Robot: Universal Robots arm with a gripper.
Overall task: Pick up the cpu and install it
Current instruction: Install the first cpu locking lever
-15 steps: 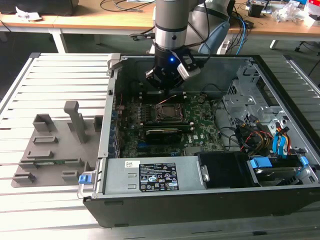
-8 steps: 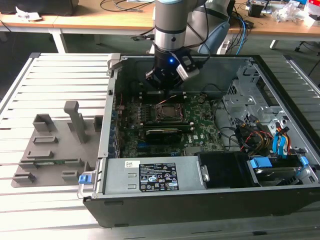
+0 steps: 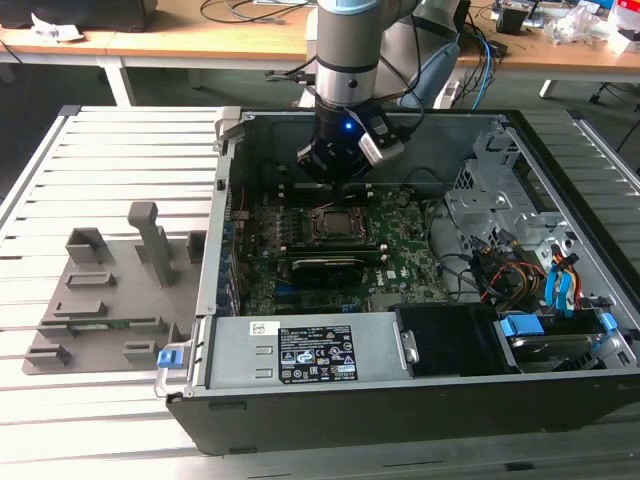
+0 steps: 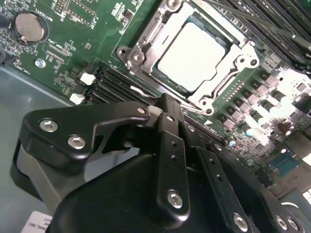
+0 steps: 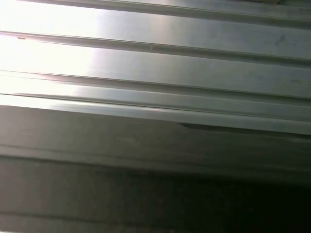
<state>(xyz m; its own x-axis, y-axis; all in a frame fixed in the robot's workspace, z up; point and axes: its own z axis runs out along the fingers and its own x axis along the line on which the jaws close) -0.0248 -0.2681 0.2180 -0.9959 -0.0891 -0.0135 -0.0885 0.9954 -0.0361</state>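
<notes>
Nearest the exterior view's camera, at 6 o'clock of the open computer case [image 3: 520, 135], a metal cover [image 3: 240, 360] carries a white label [image 3: 315, 352] with dark print; the print is not transcribed. At 3 o'clock of the cover is a black bay [image 3: 445, 340], then blue drive tabs [image 3: 520, 325].

At 9 o'clock of the case a grey fixture plate [image 3: 110, 290] lies on the slatted metal table [image 3: 120, 130], with a blue clip [image 3: 170, 355] at the case's near corner. The slats also appear in the first wrist view.

Mid-case is the green motherboard [image 3: 400, 265]. The cpu [image 3: 335, 222] sits inside the socket frame [image 3: 318, 240]; in the second wrist view its silvery top [image 4: 192, 56] lies flat within the metal frame [image 4: 141, 53], apart from the gripper.

The gripper [image 3: 340, 182] hangs at 12 o'clock of the cpu, just above the board. In the second wrist view the gripper [image 4: 165, 104] has its fingertips drawn together, with nothing between them. The case walls stand well clear of it at 9 and 3 o'clock.

Farthest off, a wooden workbench [image 3: 200, 40] with cables runs behind the case.
</notes>
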